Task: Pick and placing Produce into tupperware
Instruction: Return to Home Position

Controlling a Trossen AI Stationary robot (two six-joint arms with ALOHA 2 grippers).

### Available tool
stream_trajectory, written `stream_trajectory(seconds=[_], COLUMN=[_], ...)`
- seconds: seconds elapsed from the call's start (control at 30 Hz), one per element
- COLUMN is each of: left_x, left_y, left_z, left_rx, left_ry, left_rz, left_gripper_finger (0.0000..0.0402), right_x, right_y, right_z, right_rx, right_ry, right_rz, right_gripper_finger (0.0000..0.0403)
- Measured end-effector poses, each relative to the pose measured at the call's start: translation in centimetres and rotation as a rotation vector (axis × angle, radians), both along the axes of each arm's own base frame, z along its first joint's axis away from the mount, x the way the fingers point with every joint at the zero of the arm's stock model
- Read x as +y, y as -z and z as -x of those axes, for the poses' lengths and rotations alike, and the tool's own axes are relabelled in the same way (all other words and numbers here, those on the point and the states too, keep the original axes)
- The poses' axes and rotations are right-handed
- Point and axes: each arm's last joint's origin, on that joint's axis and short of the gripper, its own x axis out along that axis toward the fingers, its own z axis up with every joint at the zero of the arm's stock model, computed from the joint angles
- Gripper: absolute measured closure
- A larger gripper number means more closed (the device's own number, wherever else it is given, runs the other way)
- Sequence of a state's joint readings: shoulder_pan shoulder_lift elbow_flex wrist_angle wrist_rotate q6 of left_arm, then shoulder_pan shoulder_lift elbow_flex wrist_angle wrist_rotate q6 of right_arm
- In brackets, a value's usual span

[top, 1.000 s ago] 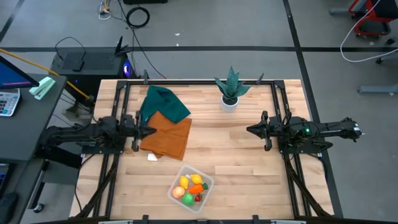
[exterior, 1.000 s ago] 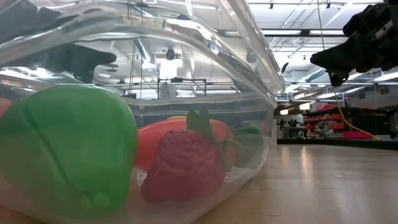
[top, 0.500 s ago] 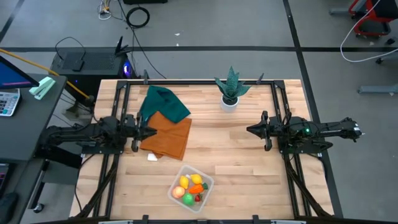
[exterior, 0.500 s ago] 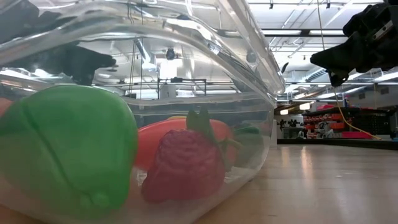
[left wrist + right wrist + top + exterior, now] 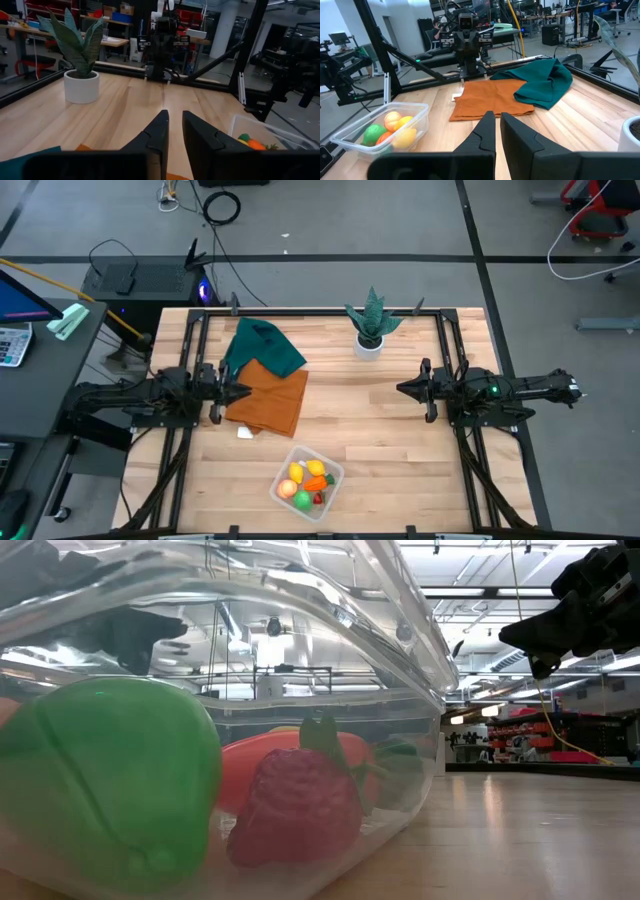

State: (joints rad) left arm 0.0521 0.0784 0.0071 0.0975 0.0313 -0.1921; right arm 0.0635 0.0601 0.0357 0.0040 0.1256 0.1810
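All the produce (image 5: 305,480) I can spot sits inside the tupperware (image 5: 333,470), at the near edge of the worktop (image 5: 390,450) between the two arms. I see none loose on the wood. The low view shows a toy strawberry (image 5: 295,805) and a big green piece (image 5: 100,780) pressed against the clear wall. The left end effector (image 5: 245,391) hovers over the orange cloth (image 5: 275,405), slightly open and holding nothing. The right end effector (image 5: 400,389) is clenched and empty, well apart from the box. My read on handling: the toys are light, hard, smooth and rounded, so likely to slip or roll — I'd pinch across the widest middle. The tupperware looks thin and light, likely to skid if nudged — I'd take its rim, not the flexing wall.
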Motion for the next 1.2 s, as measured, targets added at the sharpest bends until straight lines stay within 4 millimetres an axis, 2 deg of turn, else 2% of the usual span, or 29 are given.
stream_trajectory(seconds=[1.2], left_x=[0.00], left_y=[-0.05], left_z=[0.00], left_rx=[-0.006], left_ry=[-0.002], left_rz=[-0.001], left_gripper_finger=[0.0332], right_x=[0.00], right_y=[0.00], right_z=[0.00], right_rx=[0.000], right_ry=[0.000], right_rz=[0.000], right_gripper_finger=[0.0402])
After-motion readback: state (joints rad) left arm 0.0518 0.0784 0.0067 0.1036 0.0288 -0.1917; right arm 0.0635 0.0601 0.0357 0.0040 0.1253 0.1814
